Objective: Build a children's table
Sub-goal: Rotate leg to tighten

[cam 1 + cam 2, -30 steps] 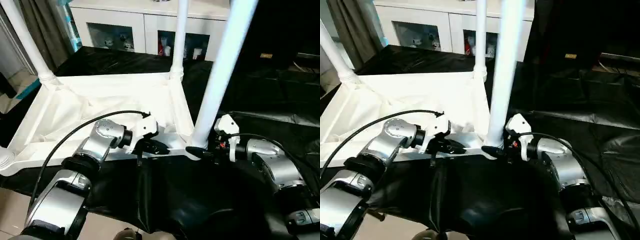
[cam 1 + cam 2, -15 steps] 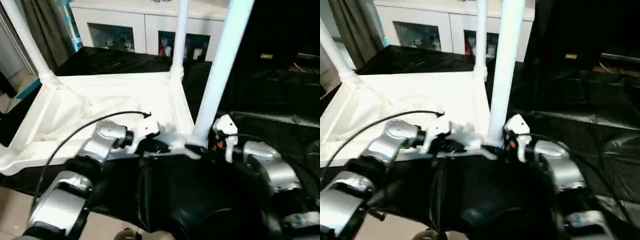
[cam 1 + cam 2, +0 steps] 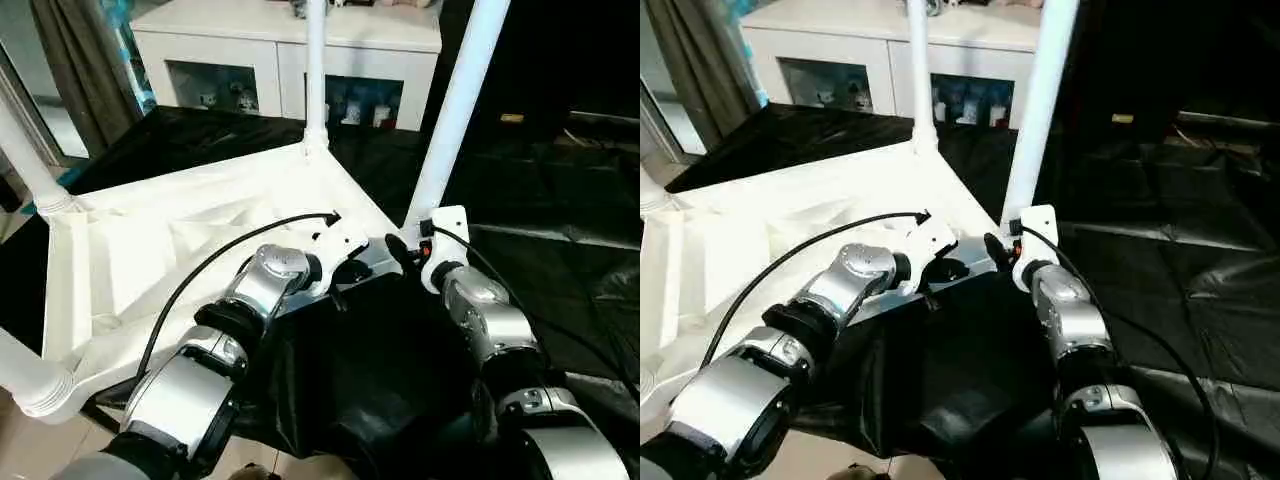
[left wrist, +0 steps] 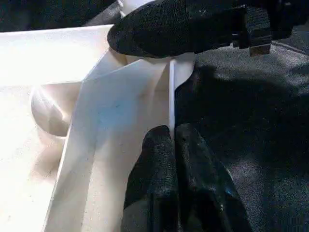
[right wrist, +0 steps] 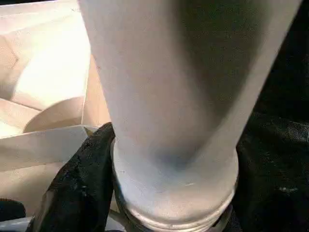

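Note:
The children's table [image 3: 180, 250] lies upside down on a black sheet, ribbed underside up. Its white legs stand in the corner sockets: a far leg [image 3: 315, 70], a left leg [image 3: 25, 165] and a near-left leg [image 3: 25, 375]. My left gripper [image 3: 350, 270] is shut on the thin near rim [image 4: 171, 87] of the top, close to the right corner. My right gripper [image 3: 405, 250] is closed around the base of the near right leg [image 3: 455, 100]. One black finger [image 5: 82, 179] presses against that leg's collar [image 5: 174, 183]. My right gripper's finger [image 4: 183, 29] also shows in the left wrist view.
A white cabinet [image 3: 290, 50] with glass-fronted shelves stands behind the table. A crumpled black sheet [image 3: 560, 230] covers the ground to the right and in front. A dark curtain [image 3: 80, 70] hangs at the back left, with bare floor [image 3: 20, 440] at the near left.
The table has turned on the sheet, its near right corner swinging away from me with both grippers on it. My right gripper's jaws have narrowed onto the leg's base. The camera has also shifted.

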Robot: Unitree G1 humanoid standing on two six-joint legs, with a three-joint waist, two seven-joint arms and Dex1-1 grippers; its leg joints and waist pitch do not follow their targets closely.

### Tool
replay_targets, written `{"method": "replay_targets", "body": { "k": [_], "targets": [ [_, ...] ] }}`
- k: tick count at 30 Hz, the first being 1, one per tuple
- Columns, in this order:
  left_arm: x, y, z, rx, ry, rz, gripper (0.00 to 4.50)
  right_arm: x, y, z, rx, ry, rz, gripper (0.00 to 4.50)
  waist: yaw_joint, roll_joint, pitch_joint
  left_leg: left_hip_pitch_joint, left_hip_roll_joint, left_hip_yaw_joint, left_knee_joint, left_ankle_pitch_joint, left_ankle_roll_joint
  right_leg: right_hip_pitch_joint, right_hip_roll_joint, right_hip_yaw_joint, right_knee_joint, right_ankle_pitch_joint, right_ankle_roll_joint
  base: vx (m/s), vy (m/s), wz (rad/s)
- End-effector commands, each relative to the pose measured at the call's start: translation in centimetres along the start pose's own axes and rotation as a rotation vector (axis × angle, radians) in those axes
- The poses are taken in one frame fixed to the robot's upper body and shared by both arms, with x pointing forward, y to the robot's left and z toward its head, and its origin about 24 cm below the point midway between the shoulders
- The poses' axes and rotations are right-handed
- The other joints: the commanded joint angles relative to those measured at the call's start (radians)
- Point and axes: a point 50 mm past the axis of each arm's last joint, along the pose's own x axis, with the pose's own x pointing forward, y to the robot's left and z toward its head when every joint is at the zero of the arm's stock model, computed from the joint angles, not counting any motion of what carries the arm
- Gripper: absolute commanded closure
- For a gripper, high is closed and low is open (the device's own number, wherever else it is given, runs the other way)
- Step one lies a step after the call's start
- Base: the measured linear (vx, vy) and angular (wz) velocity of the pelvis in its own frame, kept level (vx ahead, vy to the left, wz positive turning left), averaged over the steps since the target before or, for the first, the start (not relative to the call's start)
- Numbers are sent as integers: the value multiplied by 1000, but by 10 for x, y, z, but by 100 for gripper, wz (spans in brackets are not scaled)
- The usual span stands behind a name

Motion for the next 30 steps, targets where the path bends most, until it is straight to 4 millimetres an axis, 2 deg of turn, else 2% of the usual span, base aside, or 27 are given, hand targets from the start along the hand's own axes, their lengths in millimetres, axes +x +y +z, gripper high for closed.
{"method": "replay_targets", "body": {
  "k": [1,4,5,7,8,9,10,11,12,13,14,17,18,19,20,21,22,23,26,28,30],
  "targets": [
    [3,4,21,52,-44,60,450,7,42,-15,45,58,174,102,-7,2,-63,27,59,-46,-89,-420,-11,21,-85,40,-97,-452,-159,0,0,0],
    [-3,4,20,91,-72,-17,450,2,36,-7,3,20,278,89,-8,1,-64,25,60,-47,-91,-426,-6,24,-86,39,-97,-434,-164,0,0,0],
    [-5,4,19,100,-79,-34,450,1,35,-6,-3,17,298,70,-6,1,-67,23,60,-45,-91,-411,0,27,-87,42,-93,-408,-170,0,0,0],
    [-9,5,17,115,-89,-83,450,-4,31,-4,-31,10,354,70,-4,0,-68,19,61,-41,-90,-375,12,30,-86,45,-88,-351,-189,0,0,0],
    [-20,5,10,147,-99,-178,450,-16,21,-1,-111,8,469,70,1,0,-68,16,62,-39,-88,-350,24,36,-87,46,-84,-321,-198,0,0,0],
    [-21,5,10,150,-99,-184,450,-17,21,-1,-117,8,477,70,5,-1,-70,13,64,-38,-87,-329,31,40,-86,46,-78,-292,-205,0,0,0],
    [-23,5,9,155,-101,-195,450,-18,20,-1,-130,10,492,70,6,1,-74,10,66,-34,-84,-291,45,39,-86,47,-69,-235,-224,0,0,0],
    [-27,6,5,166,-92,-223,450,-23,16,0,-150,14,522,70,8,3,-78,13,69,-33,-81,-267,50,37,-87,46,-64,-200,-244,52,-21,2],
    [-31,7,2,177,-83,-244,450,-27,12,0,-164,19,549,70,9,-1,-79,13,67,-30,-78,-251,55,37,-84,46,-62,-179,-251,52,-21,2],
    [-39,8,-5,188,-71,-291,450,-36,3,2,-195,35,608,70,15,-6,-81,11,66,-29,-74,-213,70,44,-85,46,-56,-132,-263,53,-23,3],
    [-41,8,-6,187,-70,-306,450,-39,1,2,-205,41,626,70,18,-2,-85,5,66,-27,-69,-168,95,45,-85,46,-45,-70,-277,55,-21,1],
    [-51,8,-12,183,-60,-367,450,-49,-6,3,-245,69,689,70,28,-2,-96,1,67,-26,-55,-75,134,40,-82,44,-24,72,-305,18,-7,0],
    [-51,8,-12,183,-60,-367,450,-49,-6,3,-245,69,689,70,31,-2,-96,-1,67,-26,-52,-64,143,39,-82,44,-22,86,-308,0,0,0],
    [-58,7,-17,176,-44,-431,450,-53,-10,3,-267,83,717,70,35,0,-92,-4,67,-25,-51,-71,152,34,-83,43,-23,73,-308,0,0,0],
    [-61,7,-19,173,-37,-449,450,-54,-10,3,-272,87,725,70,37,-5,-86,-3,70,-25,-54,-105,145,31,-85,44,-29,12,-304,0,0,0],
    [-64,7,-21,170,-32,-468,450,-56,-11,3,-276,89,738,70,38,-3,-85,-3,70,-25,-56,-124,136,32,-85,44,-32,-27,-298,0,0,0],
    [-67,7,-21,168,-33,-476,450,-57,-10,4,-269,87,753,70,40,-4,-82,0,71,-24,-60,-159,117,30,-85,44,-40,-102,-285,0,0,0],
    [-67,7,-21,168,-33,-476,450,-57,-10,4,-269,87,753,70,39,-2,-77,3,73,-26,-65,-198,94,27,-84,45,-48,-175,-269,0,0,0],
    [-70,7,-23,164,-32,-481,450,-59,-7,6,-251,74,787,70,35,-4,-70,8,74,-30,-75,-266,46,26,-85,48,-61,-307,-231,0,0,0],
    [-71,7,-23,165,-31,-480,450,-60,-5,5,-252,80,800,93,35,-2,-71,11,74,-30,-76,-274,36,23,-85,49,-64,-323,-222,0,0,0],
    [-71,7,-23,163,-32,-479,450,-61,-4,2,-255,96,816,114,35,-5,-74,8,72,-30,-74,-254,33,25,-85,51,-59,-289,-224,0,0,0]
  ]
}}
